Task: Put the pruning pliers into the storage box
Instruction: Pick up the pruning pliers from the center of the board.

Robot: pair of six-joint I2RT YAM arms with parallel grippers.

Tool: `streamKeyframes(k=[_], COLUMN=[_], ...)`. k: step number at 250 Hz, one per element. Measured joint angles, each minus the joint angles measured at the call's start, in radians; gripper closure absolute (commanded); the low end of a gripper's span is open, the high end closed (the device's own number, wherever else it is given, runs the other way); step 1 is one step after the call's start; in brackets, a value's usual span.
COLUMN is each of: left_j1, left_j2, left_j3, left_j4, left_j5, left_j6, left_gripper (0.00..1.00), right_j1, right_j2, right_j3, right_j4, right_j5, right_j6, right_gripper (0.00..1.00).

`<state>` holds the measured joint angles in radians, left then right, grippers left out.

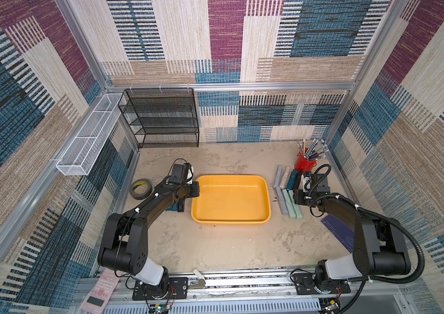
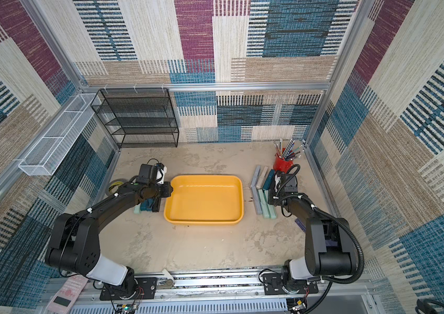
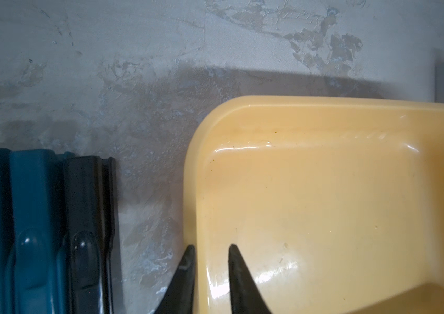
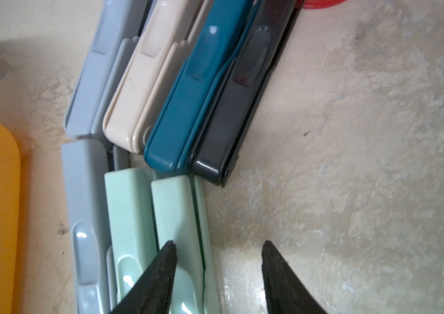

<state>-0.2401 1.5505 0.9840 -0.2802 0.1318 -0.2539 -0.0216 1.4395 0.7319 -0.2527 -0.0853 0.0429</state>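
Pruning pliers (image 4: 174, 212), pale-green plastic bar, 3 o'clock of yellow plastic storage box (image 1: 231, 201) | right fingers (image 4: 161, 271) half-open, empty: one over it, one over bare table | left fingers (image 3: 238, 277): hold unclear

We see two arms of one build. The left arm (image 1: 144, 212) and the right arm (image 1: 351, 217) are chunky matte-black links with rounded joint housings. Each rises from a white tapered segment (image 1: 150, 269) above a black base plate (image 1: 180, 286) fastened with screws. Thin black cables run along the links, bound by small white ties (image 1: 137, 210). We note a thick ribbed black hose (image 1: 422, 258) on the right arm and a small green dot (image 1: 171, 184) on the left forearm. Each wrist bears a boxy black camera (image 1: 180, 170) beside a white part. The left claw (image 3: 212, 246) and right claw (image 4: 218, 242) have black fingers (image 4: 278, 274) tapering to points, finely ridged.
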Motion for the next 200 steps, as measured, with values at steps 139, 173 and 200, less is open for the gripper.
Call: streamKeyframes(k=[139,173,200], left_j1=[0.000,0.000,0.000], left_j2=[0.014,0.019,0.027], left_j3=[0.004,0.005,0.007], left_j4=[-0.040,-0.042,-0.046], left_j5=[-0.026,-0.029,-0.029], left_j6=[0.003,0.003,0.003], left_gripper=[0.70,0.71,0.71], right_j1=[0.009,0.014,0.021], right_j2=[-0.003,0.010,0.023], right_j3=[0.013,0.017,0.021], right_j4=[-0.026,-0.031,-0.033], right_j5=[-0.028,-0.035,-0.036], right_j6=[-0.002,-0.004,-0.006], right_gripper=[0.46,0.46,0.46])
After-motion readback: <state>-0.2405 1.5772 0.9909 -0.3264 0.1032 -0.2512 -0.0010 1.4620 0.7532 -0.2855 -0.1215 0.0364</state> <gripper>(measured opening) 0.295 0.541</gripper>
